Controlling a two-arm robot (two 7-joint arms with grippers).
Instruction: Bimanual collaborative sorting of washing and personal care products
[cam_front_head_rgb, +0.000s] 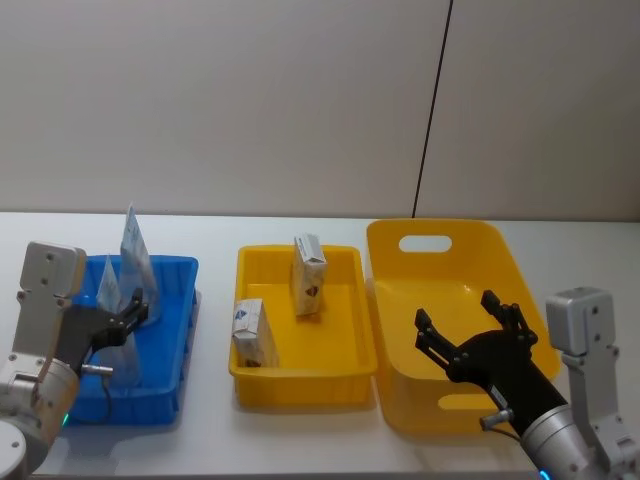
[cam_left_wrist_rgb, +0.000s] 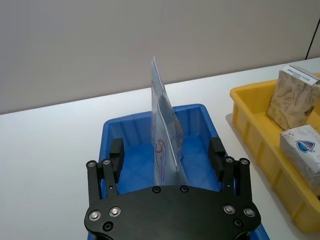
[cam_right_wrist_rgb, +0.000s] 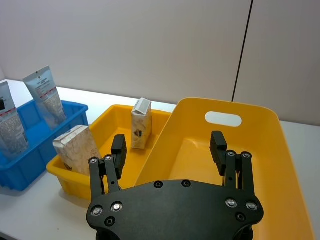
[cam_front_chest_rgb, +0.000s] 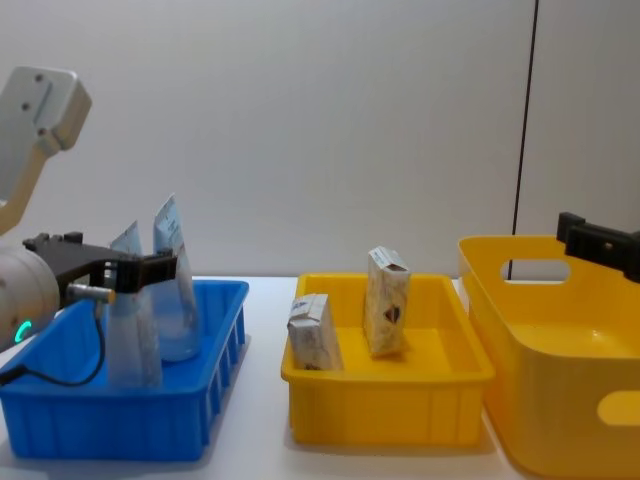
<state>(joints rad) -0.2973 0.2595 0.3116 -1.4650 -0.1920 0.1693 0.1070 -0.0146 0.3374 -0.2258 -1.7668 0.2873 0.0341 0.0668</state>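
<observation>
Your left gripper (cam_front_head_rgb: 132, 312) sits at the lower left of the head view, over the blue bin (cam_front_head_rgb: 178, 300), and its fingers (cam_left_wrist_rgb: 116, 151) are spread wide; in the left wrist view a white squeeze tube (cam_left_wrist_rgb: 163, 135) stands upright between them, crimped end up, touching neither finger. You have two such tubes in that bin: the taller tube (cam_front_head_rgb: 133, 248) leans at the back and the shorter tube (cam_front_head_rgb: 107, 287) stands just beside the gripper. In the chest view both show side by side at the left of the frame. At the centre of the head view the small yellow tray (cam_front_head_rgb: 350, 300) holds two cream-white cartons, the rear carton (cam_front_head_rgb: 309, 275) upright near the far wall and the front carton (cam_front_head_rgb: 254, 332) tilted against the tray's left wall. Your right gripper (cam_front_head_rgb: 466, 325) hangs at the lower right of the frame above the large yellow bin (cam_front_head_rgb: 505, 265) with the handle slot, its fingers (cam_right_wrist_rgb: 218, 142) well apart and holding nothing. All three containers rest on the white tabletop (cam_front_head_rgb: 212, 425)
</observation>
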